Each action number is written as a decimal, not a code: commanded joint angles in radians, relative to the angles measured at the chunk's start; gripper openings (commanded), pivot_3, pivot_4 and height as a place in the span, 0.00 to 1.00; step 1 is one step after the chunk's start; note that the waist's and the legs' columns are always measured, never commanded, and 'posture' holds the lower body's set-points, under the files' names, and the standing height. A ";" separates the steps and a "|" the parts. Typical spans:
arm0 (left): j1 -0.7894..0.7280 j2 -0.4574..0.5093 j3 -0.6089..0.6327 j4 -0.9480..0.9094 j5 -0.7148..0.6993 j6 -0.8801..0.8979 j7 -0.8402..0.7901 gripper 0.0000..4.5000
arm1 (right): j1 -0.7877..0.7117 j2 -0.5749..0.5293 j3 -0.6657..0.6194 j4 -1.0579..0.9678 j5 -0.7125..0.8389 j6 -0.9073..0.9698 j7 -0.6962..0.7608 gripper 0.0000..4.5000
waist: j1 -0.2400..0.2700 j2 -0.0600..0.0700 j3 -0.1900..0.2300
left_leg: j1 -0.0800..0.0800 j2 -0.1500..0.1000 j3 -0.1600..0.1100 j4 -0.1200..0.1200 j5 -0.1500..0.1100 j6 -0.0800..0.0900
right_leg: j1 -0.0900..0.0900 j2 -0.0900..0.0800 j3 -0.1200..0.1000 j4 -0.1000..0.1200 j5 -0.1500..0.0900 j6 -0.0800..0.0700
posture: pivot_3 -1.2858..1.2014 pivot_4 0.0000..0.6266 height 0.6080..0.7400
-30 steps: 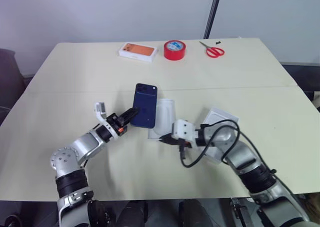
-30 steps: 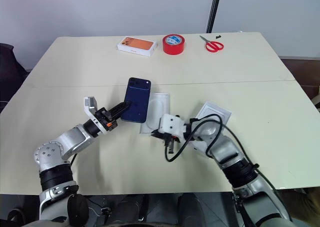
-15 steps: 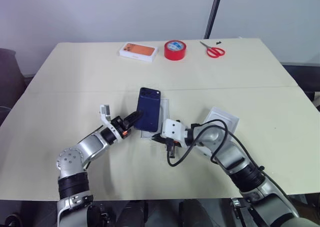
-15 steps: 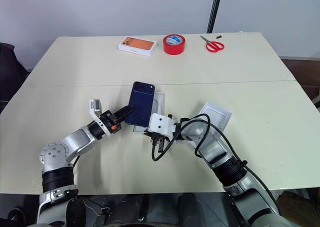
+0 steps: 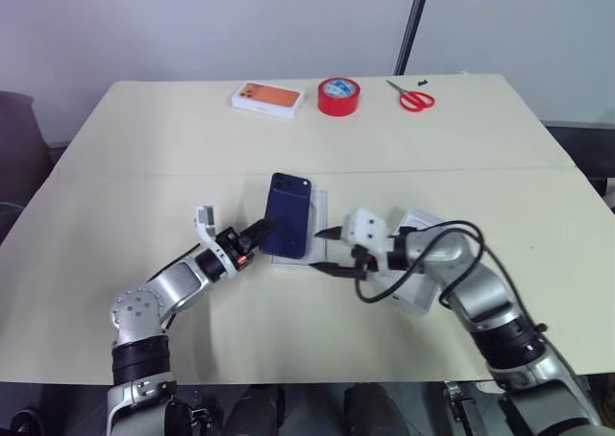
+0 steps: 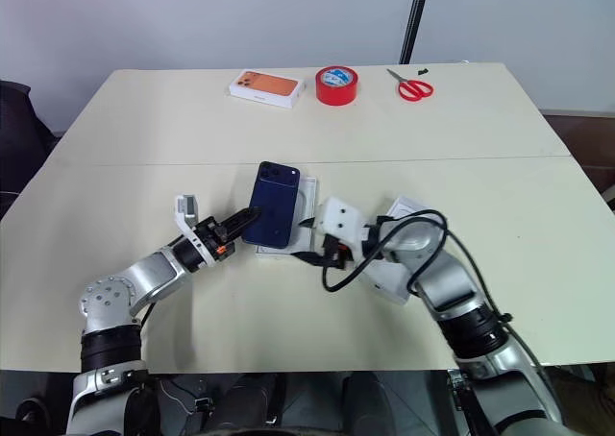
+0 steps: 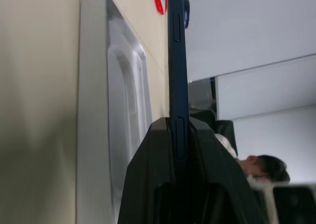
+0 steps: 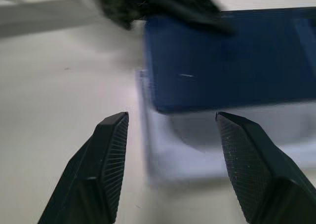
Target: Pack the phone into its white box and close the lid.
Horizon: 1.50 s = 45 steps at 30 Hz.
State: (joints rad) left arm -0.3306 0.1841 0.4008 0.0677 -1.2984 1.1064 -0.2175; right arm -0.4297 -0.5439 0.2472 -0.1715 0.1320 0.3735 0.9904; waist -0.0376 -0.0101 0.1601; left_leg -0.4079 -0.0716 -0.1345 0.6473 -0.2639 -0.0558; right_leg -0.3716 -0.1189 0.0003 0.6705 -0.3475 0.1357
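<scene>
Phone: the dark blue phone [image 5: 289, 229] sits at the centre of the head-camera frame, held above the white box [image 5: 320, 232], its camera corner toward the top of the frame. In the left wrist view its thin edge [image 7: 177, 76] stands clear of the tray beside it, with a gap between them.
Left gripper: the left gripper [image 5: 258, 235] comes in from the lower left, its two black fingers pressed onto the phone's lower left edge, pinching it.
Right gripper: the right gripper [image 5: 325, 250] is just right of the phone, its fingers [image 8: 101, 160] spread apart and holding nothing; it points at the tray's lower right corner.
White box: only its right strip and lower edge show past the phone; the tray lies flat on the table [image 5: 144, 157].
Lid: the lid [image 5: 420, 223] lies right of centre, mostly hidden under the right arm; which face is up I cannot tell.
Far edge: an orange-pictured box [image 5: 262, 98], a red tape roll [image 5: 337, 96] and red scissors [image 5: 413, 98] line the top of the table, well apart from the work.
Open room: bare tabletop spreads left, right and below the two arms.
</scene>
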 commanded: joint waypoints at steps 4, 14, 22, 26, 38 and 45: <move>-0.020 -0.007 -0.014 -0.017 0.004 -0.033 -0.030 0.22 | 0.000 -0.050 -0.025 0.117 -0.076 -0.121 -0.057 0.66 | -0.006 0.000 0.000 | 0.000 0.000 0.001 0.000 0.000 0.000 | 0.000 0.000 0.000 0.000 0.000 0.000 | 0.52 0.24 1.00; -0.027 0.026 -0.027 -0.045 -0.021 0.004 -0.018 0.74 | 0.003 0.015 0.009 0.111 -0.086 -0.131 -0.087 0.66 | -0.002 0.000 0.000 | 0.000 0.000 0.000 0.000 0.000 0.000 | 0.000 0.000 0.000 0.000 0.000 0.000 | 0.52 0.24 1.00; -0.029 0.109 -0.010 -0.094 -0.036 0.010 -0.030 0.74 | -0.021 0.030 -0.005 0.132 -0.075 -0.125 -0.095 0.66 | -0.004 0.000 0.000 | 0.000 0.000 0.000 0.000 0.000 0.000 | 0.000 0.000 0.000 0.000 0.000 0.000 | 0.52 0.24 1.00; -0.060 0.167 -0.021 -0.142 -0.001 -0.020 -0.059 0.74 | -0.026 0.044 -0.055 0.105 -0.020 -0.075 -0.108 0.66 | -0.003 0.000 0.000 | 0.000 0.000 0.000 0.000 0.000 0.000 | 0.000 0.000 0.000 0.000 0.000 0.000 | 0.52 0.24 1.00; -0.056 0.397 -0.267 -0.001 0.507 -0.345 -0.462 0.74 | -0.014 0.021 -0.053 0.065 -0.048 0.092 -0.203 0.66 | -0.003 0.001 0.000 | 0.000 0.000 0.000 -0.001 0.000 0.000 | 0.000 0.000 0.000 -0.001 0.000 0.000 | 0.52 0.24 1.00; -0.114 0.325 -0.402 0.054 0.726 -0.412 -0.406 0.34 | -0.044 0.056 0.045 0.106 -0.151 0.023 -0.248 0.37 | -0.005 0.001 0.000 | 0.000 -0.001 0.000 -0.001 0.000 0.000 | -0.001 0.000 0.000 -0.001 0.000 0.000 | 0.52 0.24 1.00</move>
State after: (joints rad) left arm -0.4392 0.5071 0.0085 0.1357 -0.6091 0.7118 -0.6368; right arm -0.4527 -0.4852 0.2887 -0.0625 0.0118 0.4276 0.7592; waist -0.0431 -0.0092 0.1602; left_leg -0.4083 -0.0721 -0.1341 0.6467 -0.2639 -0.0556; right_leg -0.3722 -0.1187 0.0004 0.6701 -0.3474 0.1357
